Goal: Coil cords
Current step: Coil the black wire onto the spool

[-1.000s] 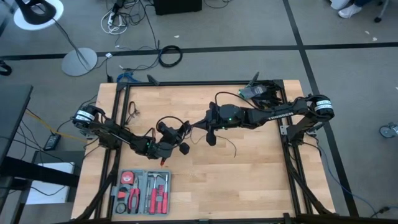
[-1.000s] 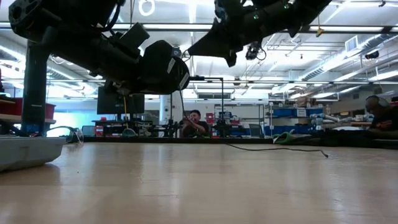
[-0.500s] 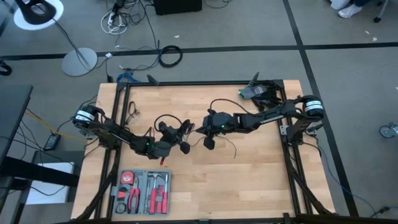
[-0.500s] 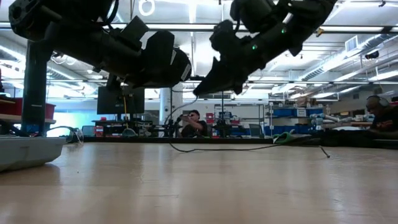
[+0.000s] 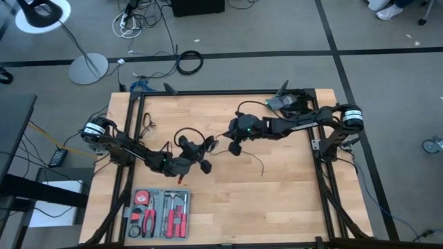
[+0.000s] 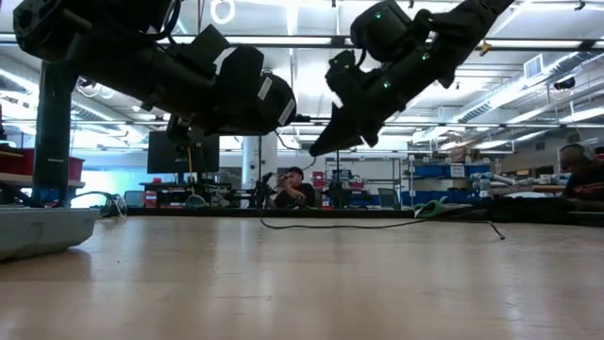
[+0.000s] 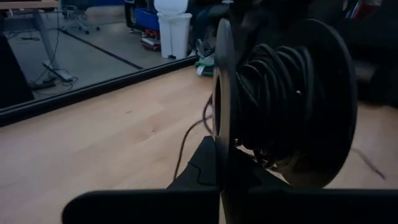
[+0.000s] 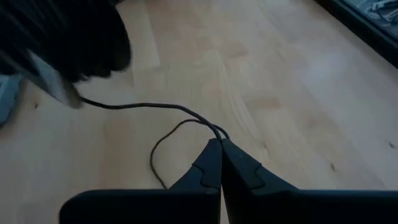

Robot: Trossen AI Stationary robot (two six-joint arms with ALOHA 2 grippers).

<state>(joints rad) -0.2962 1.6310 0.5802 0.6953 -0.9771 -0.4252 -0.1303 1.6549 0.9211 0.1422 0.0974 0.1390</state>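
The cord [image 8: 134, 107] is thin and black. Part of it is wound on a round black spool [image 7: 280, 99], which hangs above the middle of the table with my left gripper [image 7: 221, 155] shut on it. From the spool [image 5: 204, 145] the cord runs across to my right gripper [image 8: 219, 144], shut on it a little to the right. Past the right gripper [image 5: 225, 136] the loose tail [image 5: 257, 164] lies slack on the wood; its free end [image 6: 498, 232] rests on the table. My left gripper pinches the rim of the spool's near flange [image 7: 222, 134] between its two fingers. The fingers come nearly level from the table's left. The spool is lifted clear of the table, standing on edge. My right gripper pinches the cord [image 8: 214, 130] between its fingertips, where two strands meet. One strand leads to the spool; the other curls down in a slack loop [image 8: 155, 158]. The fingers slant down from the table's right.
A tray of red-handled tools [image 5: 159, 211] sits at the near left of the table [image 5: 277, 200]. A pale device with cables [image 5: 287, 102] lies at the far right corner. Bare wood spreads over the near right. A person [image 6: 297, 187] sits in the room beyond.
My right gripper has sunk toward the table and tipped nose-down, still shut on the cord. The cord below it has come down slack, and more of it now lies on the wood. The left gripper and spool have stayed in place.
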